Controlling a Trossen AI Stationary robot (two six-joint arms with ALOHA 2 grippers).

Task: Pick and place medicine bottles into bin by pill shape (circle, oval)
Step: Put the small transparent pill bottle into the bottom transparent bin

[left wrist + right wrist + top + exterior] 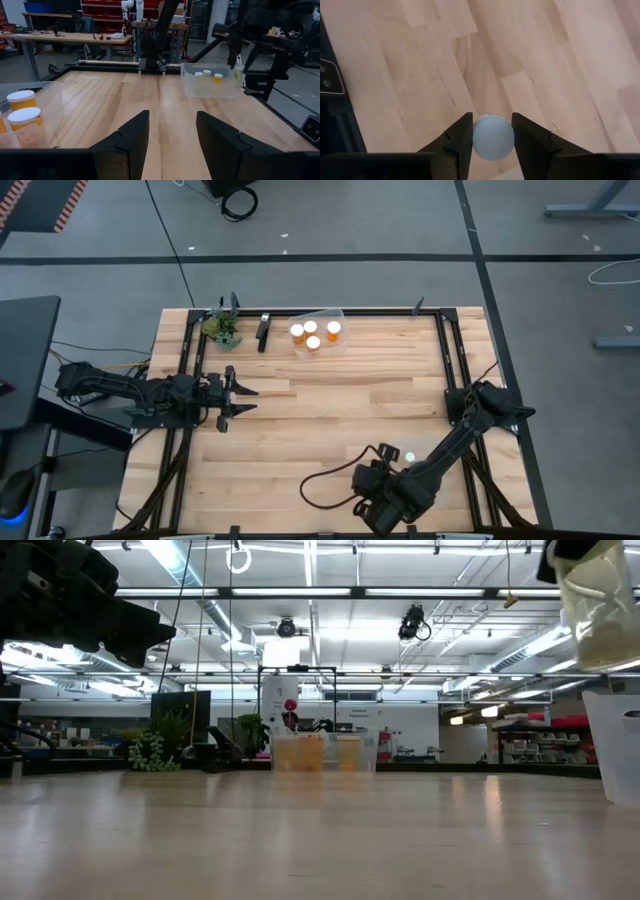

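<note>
A small pale medicine bottle [492, 137] is pinched between the fingers of the right gripper [492, 140] above the table's [330, 395] near edge, while the left gripper [240, 397] is parked half open and empty, 4 orange bottles [316, 333] sitting in the far bin [333, 346].

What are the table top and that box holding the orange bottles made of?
The table top looks like pale wood: joined planks with visible grain, smooth matte finish. The box seems to be clear plastic, since the orange bottles and the wood show through its thin walls.
</note>
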